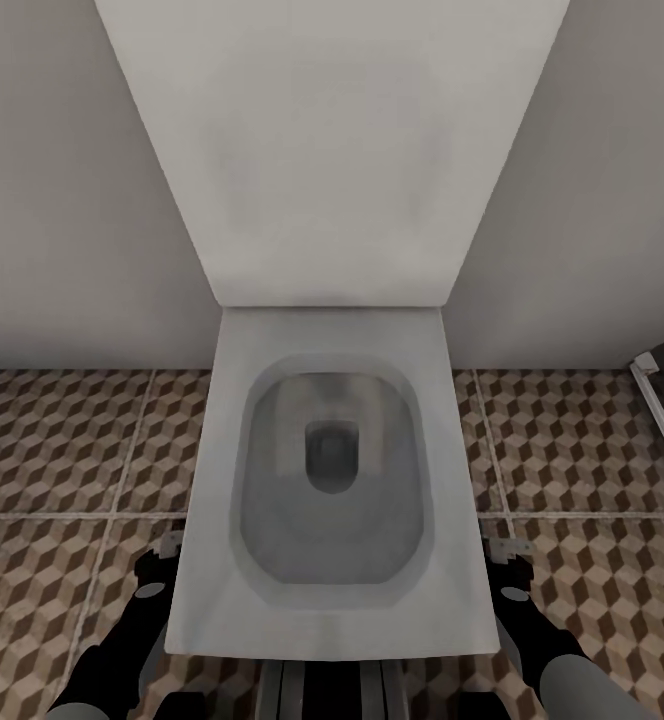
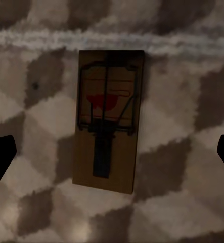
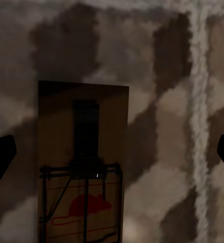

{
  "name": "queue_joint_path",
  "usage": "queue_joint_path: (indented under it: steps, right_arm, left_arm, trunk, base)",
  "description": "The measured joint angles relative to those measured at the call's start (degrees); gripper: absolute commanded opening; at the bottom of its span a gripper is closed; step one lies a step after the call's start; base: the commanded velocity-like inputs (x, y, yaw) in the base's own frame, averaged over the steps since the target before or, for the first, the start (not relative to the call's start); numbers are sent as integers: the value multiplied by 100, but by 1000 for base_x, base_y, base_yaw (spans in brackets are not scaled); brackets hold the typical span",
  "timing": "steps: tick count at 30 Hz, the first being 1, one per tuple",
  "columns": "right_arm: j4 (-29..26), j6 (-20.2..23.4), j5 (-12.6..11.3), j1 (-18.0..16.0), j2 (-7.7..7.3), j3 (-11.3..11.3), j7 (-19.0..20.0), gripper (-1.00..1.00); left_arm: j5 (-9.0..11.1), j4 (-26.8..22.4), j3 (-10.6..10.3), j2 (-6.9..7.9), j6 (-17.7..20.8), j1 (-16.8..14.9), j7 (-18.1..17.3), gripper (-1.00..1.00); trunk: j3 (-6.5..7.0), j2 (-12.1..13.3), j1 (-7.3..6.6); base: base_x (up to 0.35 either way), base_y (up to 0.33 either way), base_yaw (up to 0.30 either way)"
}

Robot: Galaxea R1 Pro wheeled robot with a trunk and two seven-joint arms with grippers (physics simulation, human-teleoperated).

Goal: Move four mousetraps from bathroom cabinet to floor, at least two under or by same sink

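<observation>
A mousetrap point(image 2: 108, 121) lies flat on the bathroom floor point(image 2: 182, 167) below my left gripper point(image 2: 112, 157), its far end just short of a pale grout line, with dark wire parts and a red mark on its brown wood. My left fingers point(image 2: 0, 157) stand wide apart on either side of it, touching nothing. A second mousetrap point(image 3: 81, 167) lies flat on the same cube-patterned tiles under my right gripper point(image 3: 112, 157), a red mouse printed on it and a grout line running beside it. That gripper is spread open too, holding nothing. From my head I look down into a white square toilet point(image 1: 327, 480) with its lid up against the pale wall point(image 1: 62, 200), my arms low at either side of its front corners.
</observation>
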Motion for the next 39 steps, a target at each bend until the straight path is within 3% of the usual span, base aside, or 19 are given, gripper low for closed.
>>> queue_joint_path:
  steps: [20,39]
  right_arm:
    - [0,0,0,0,0,0,0,100]
    - [0,-6,14,0,0,0,0,100]
  left_arm:
    - [-5,-14,-5,-5,32,-1,-2,100]
    - [3,-17,2,-9,122,0,-3,100]
  trunk:
    - [0,0,1]
    - [0,0,4]
  base:
    - [-11,0,0]
    - [-297,0,0]
